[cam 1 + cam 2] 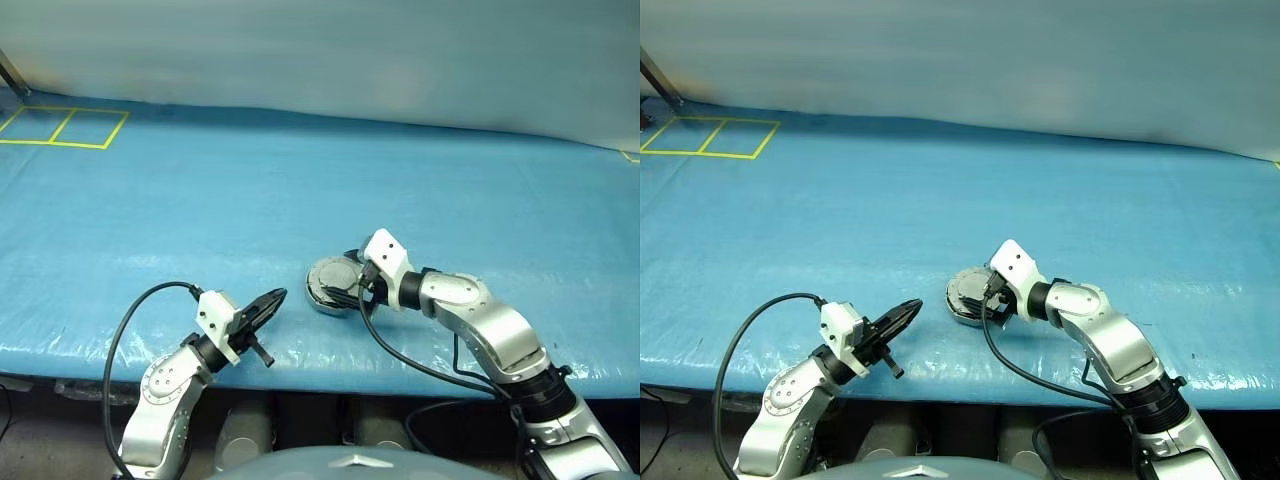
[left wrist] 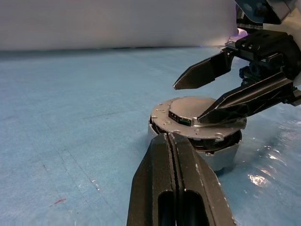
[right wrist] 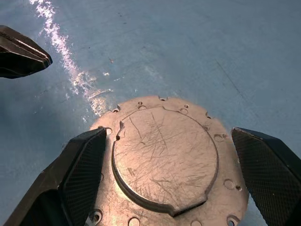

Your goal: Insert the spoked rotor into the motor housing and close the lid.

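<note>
The right gripper (image 3: 164, 179) hangs with fingers spread wide over the lid (image 3: 164, 160), holding nothing. The left gripper (image 1: 268, 305), pinched closed and empty, points toward it across blue sheeting (image 1: 300, 180).

- No words, labels, brand names or numbers can be read anywhere.
- The only sign-like marking is a set of yellow tape lines (image 1: 68, 128) on the blue table cover (image 1: 300, 190) at the far left, forming two adjoining boxes with no writing in them.
- A short piece of the same yellow line (image 1: 630, 156) shows on the cover at the far right edge.
- The lid (image 3: 165, 155), plain face up, carries scratches, small holes and edge notches, with no lettering that can be made out.
</note>
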Action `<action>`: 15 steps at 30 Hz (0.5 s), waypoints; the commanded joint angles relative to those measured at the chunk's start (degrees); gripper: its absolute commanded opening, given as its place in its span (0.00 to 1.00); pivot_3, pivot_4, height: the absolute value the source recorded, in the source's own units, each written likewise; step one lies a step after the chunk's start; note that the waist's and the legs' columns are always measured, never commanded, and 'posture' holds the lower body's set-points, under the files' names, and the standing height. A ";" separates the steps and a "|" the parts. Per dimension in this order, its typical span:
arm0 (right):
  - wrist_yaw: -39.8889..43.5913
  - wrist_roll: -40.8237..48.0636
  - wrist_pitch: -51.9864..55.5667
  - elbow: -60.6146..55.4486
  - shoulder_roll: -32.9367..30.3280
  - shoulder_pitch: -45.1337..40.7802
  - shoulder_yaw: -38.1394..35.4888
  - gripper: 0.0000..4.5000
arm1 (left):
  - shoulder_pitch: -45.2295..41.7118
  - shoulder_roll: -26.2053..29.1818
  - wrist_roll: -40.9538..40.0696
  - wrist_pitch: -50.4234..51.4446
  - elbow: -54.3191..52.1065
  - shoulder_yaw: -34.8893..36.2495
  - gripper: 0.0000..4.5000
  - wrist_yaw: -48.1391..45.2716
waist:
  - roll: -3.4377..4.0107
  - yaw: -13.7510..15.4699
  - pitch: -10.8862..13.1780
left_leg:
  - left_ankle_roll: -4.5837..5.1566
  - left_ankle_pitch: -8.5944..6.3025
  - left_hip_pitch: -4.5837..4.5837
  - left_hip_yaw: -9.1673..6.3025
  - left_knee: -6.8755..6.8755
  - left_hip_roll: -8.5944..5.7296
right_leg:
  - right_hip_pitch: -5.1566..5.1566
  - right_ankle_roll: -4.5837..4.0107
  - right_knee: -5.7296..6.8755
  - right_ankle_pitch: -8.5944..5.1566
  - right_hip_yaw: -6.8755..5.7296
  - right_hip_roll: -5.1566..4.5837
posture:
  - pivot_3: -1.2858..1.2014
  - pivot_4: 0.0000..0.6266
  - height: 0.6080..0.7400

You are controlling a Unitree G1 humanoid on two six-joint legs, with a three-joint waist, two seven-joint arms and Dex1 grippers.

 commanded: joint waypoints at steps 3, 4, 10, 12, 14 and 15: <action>1.41 -0.72 -0.83 -1.20 0.06 0.23 -0.07 0.99 | -0.97 -0.25 -0.85 -0.77 0.06 -0.68 0.00 0.86 | 0.00 -0.02 0.00 | 0.00 0.00 0.01 0.00 0.00 0.00 | -0.04 0.00 0.00 0.00 -0.02 -0.01 | 0.52 0.24 1.00; 1.16 -0.86 -0.74 -0.93 0.46 0.46 -0.12 0.99 | -1.20 -0.37 -0.91 -0.77 0.13 -0.83 0.00 0.93 | 0.00 0.00 0.00 | 0.00 0.00 0.00 0.00 0.00 0.00 | -0.04 0.00 -0.01 0.00 -0.02 -0.01 | 0.52 0.24 1.00; -0.26 -0.80 -0.33 0.28 3.24 1.35 -1.27 0.80 | -2.05 -0.14 -0.34 -0.92 0.30 -1.70 0.00 1.47 | 0.00 -0.02 0.00 | 0.00 0.00 -0.01 0.01 -0.02 0.00 | 0.03 0.00 -0.01 0.00 -0.01 -0.01 | 0.52 0.24 1.00; -0.39 -0.49 0.00 -0.23 3.95 1.66 -1.51 0.67 | -2.21 -0.03 -0.31 -0.84 0.32 -1.94 0.00 1.69 | 0.00 -0.06 0.00 | 0.00 0.00 -0.01 0.01 -0.02 0.00 | 0.02 0.00 -0.01 0.00 -0.01 -0.01 | 0.52 0.24 1.00; -0.71 -0.21 0.35 -1.19 4.74 1.99 -1.76 0.67 | -2.33 0.06 -0.19 -0.81 0.35 -2.10 0.00 1.89 | 0.00 -0.14 0.00 | 0.00 -0.01 -0.01 0.01 -0.02 0.01 | 0.01 0.00 -0.01 0.00 -0.02 0.00 | 0.52 0.24 1.00; -0.83 -0.02 0.53 -1.65 5.11 2.14 -1.92 0.67 | -2.37 0.07 -0.19 -0.77 0.33 -2.15 0.00 1.97 | 0.00 -0.18 0.00 | -0.01 -0.01 -0.01 0.01 -0.02 0.02 | 0.00 0.00 -0.01 0.00 -0.02 0.00 | 0.52 0.24 1.00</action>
